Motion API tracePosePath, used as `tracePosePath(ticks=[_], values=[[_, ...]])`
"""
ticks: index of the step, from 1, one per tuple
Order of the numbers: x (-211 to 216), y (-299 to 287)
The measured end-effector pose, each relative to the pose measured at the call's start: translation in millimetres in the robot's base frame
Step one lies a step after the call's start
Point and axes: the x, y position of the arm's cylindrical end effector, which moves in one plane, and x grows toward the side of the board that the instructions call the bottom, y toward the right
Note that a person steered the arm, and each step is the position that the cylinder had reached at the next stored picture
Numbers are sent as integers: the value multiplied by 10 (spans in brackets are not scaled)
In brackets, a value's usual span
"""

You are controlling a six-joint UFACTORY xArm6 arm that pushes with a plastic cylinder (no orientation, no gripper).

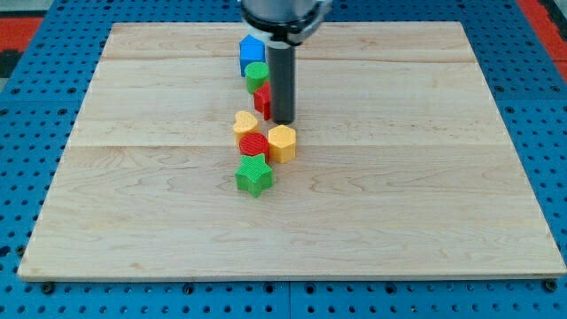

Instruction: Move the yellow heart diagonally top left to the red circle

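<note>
Where blue pegboard (27,133) surrounds it, a wooden board (399,177) lies flat.

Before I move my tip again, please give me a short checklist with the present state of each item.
1. My tip is visible: ok.
2. Yellow heart is in view, left of my tip: ok.
3. Red circle is located, just below the heart: ok.
4. Heart is already at the circle's upper left, touching it: ok.
5. Yellow hexagon and green star crowd the circle: not ok.
</note>
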Motion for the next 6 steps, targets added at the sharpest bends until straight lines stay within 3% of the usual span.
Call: tracePosePath(ticks=[1, 2, 4, 5, 6], values=[[-61, 235], [-74, -357], [-7, -839], [144, -1385], [604, -1492]])
